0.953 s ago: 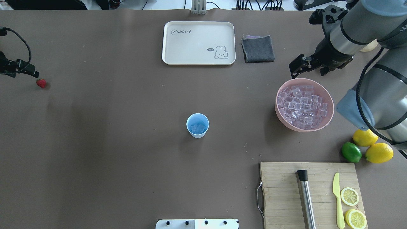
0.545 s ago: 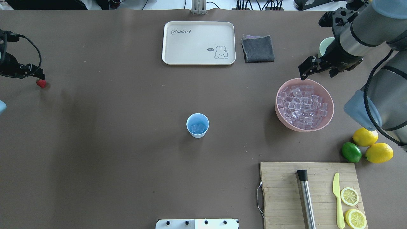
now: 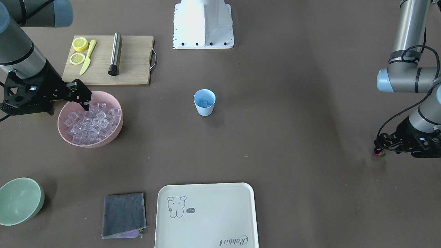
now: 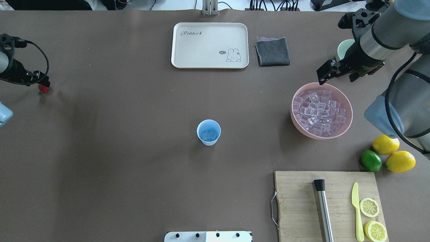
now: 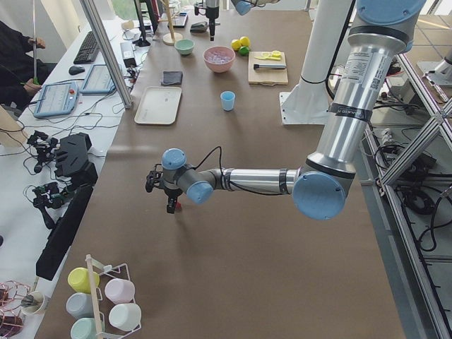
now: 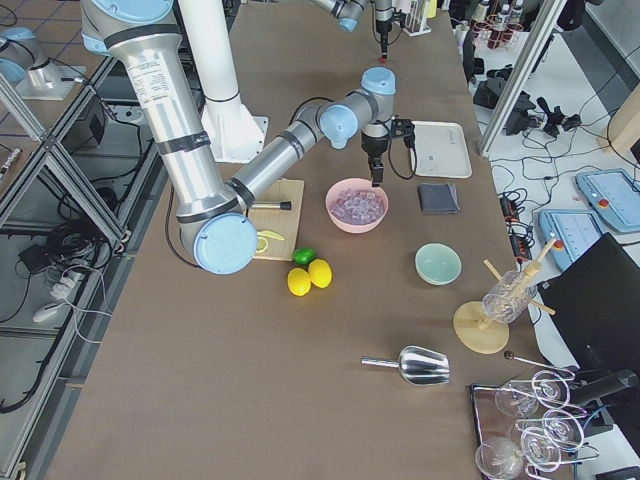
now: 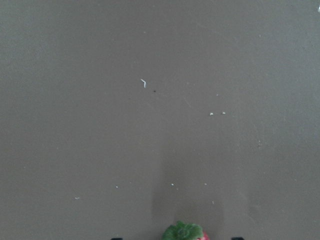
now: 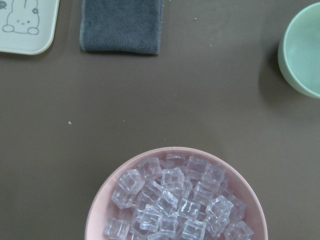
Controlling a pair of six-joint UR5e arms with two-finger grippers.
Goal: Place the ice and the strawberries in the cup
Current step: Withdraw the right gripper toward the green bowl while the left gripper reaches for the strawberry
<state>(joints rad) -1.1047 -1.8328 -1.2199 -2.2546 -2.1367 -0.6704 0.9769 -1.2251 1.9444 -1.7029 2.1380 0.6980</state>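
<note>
Left claw (image 4: 43,84), spread open, straddled the strawberry (image 7: 183,233) on the desk (image 4: 134,168); closing gently and squarely would avoid squeezing it out sideways

The left arm (image 3: 408,74) and right arm (image 4: 379,30) are showing silver-grey tubes with pale blue joint caps and thin black cable (image 4: 42,54). The left gripper (image 4: 43,84) and right gripper (image 3: 84,98) are looking black and skeletal. The white base (image 3: 203,24) is showing dark screws.

pale blue cup (image 4: 209,142), pink bowl (image 4: 320,137), red strawberry (image 4: 43,88).
</note>
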